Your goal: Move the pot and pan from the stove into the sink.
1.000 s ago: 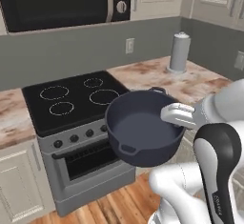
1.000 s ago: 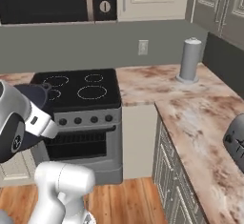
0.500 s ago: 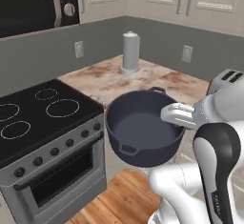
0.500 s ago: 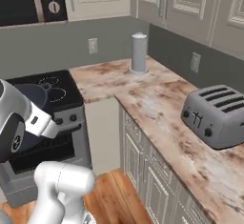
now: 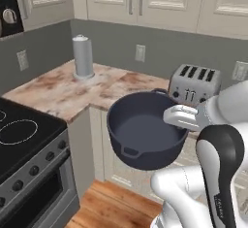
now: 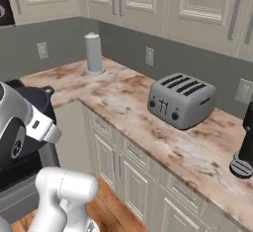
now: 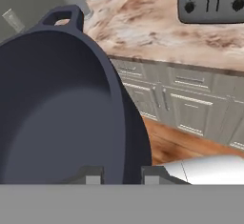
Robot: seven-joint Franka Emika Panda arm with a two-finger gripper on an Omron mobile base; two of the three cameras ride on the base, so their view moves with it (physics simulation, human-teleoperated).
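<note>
Pot: the dark blue-grey pot [image 5: 145, 130] hangs in the air in front of the cabinet fronts, off the stove [image 5: 24, 139], its mouth tipped toward the camera and nothing inside.
Jaws: the gripper [image 7: 123, 174] has its jaws clenched on the pot's rim, one finger inside the wall and one outside, seen in the hand view.
Left base view: the whole pot shows, with a loop handle low at the front; the white wrist meets the rim on its right side; the stove's black glass and one white burner ring lie at lower left, with black knobs below.
Right base view: the pot [image 6: 29, 112] is mostly hidden behind the white arm, only its upper rim and one loop handle showing; a dark object [image 6: 244, 147] stands on the table at the far right edge.
Hand view: the pot [image 7: 62, 108] shows its inner wall and far loop handle at the top; drawer and door fronts and the floor lie beyond.
Table: brown-and-cream marbled stone table [image 6: 163, 127] turning a corner, carrying a grey four-slot toaster [image 6: 182, 100] and a tall grey cylinder [image 5: 83, 57] near the corner.
Room: grey backsplash with white wall outlets, cream panelled cabinets above and below, wood plank floor [image 5: 116, 205].
</note>
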